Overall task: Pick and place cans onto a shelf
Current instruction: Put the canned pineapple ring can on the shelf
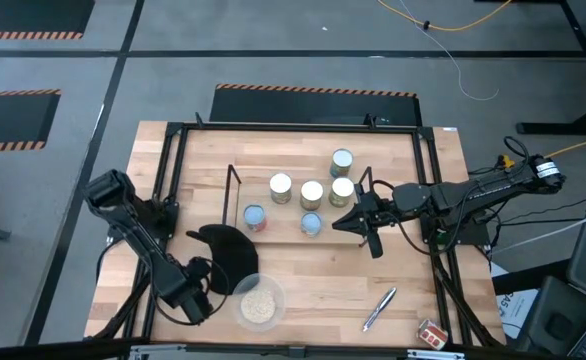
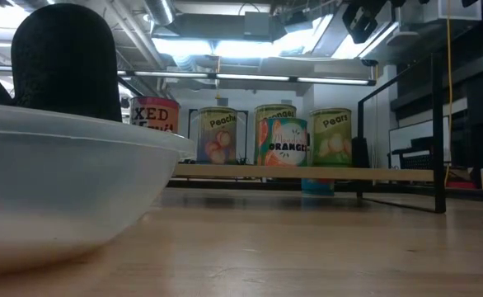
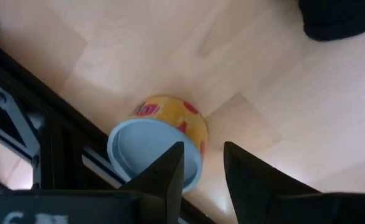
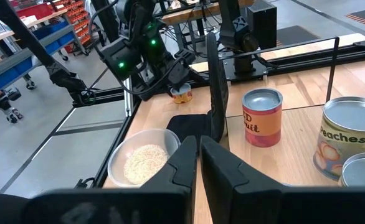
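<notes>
Near table's front edge, clear bowl (image 1: 259, 303) holds pale grains; left gripper (image 3: 202, 163) parted beside can (image 3: 161, 146); right gripper (image 4: 198, 155) closed, empty.

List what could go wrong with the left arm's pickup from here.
1. The can sits off to one side of the open left tool, not in its gap; a finger could land on the lid and tip it.
2. The can stands close to the black frame rail, so a finger might strike the rail.
3. The bowl of grains lies nearby, on the way to the shelf; a low carry could clip it.
</notes>
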Action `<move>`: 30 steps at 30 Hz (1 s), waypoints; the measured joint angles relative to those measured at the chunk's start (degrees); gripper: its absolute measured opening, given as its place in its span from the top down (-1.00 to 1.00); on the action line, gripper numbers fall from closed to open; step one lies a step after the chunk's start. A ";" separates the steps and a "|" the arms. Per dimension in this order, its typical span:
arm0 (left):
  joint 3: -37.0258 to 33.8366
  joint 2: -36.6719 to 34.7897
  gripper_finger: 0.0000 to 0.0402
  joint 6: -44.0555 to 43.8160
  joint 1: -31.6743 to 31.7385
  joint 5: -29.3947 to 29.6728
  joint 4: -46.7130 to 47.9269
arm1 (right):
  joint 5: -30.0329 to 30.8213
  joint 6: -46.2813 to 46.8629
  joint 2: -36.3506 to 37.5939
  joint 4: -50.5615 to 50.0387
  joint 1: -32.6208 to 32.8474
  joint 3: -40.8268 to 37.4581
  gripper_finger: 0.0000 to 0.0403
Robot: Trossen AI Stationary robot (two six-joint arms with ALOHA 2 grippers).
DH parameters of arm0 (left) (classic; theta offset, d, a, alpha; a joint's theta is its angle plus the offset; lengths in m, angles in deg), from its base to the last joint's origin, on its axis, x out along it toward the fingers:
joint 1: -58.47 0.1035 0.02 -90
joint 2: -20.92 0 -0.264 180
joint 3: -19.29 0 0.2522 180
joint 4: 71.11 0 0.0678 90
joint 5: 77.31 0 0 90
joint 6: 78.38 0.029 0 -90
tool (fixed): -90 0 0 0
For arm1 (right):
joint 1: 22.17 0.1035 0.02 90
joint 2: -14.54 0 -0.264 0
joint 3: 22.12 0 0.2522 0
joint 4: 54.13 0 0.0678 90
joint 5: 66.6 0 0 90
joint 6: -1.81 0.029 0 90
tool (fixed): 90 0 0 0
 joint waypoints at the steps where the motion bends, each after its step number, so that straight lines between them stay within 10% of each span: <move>1: 0.00 0.13 0.48 0.00 0.02 0.10 0.00 | 0.00 -0.01 0.00 0.00 0.00 0.00 0.87; 17: 0.00 3.14 0.50 0.00 0.02 -0.11 0.17 | -0.20 0.19 0.00 0.02 0.00 0.00 0.87; 30: 0.00 3.14 0.94 0.02 0.02 1.91 0.18 | -0.24 0.19 0.00 0.02 0.00 0.00 0.87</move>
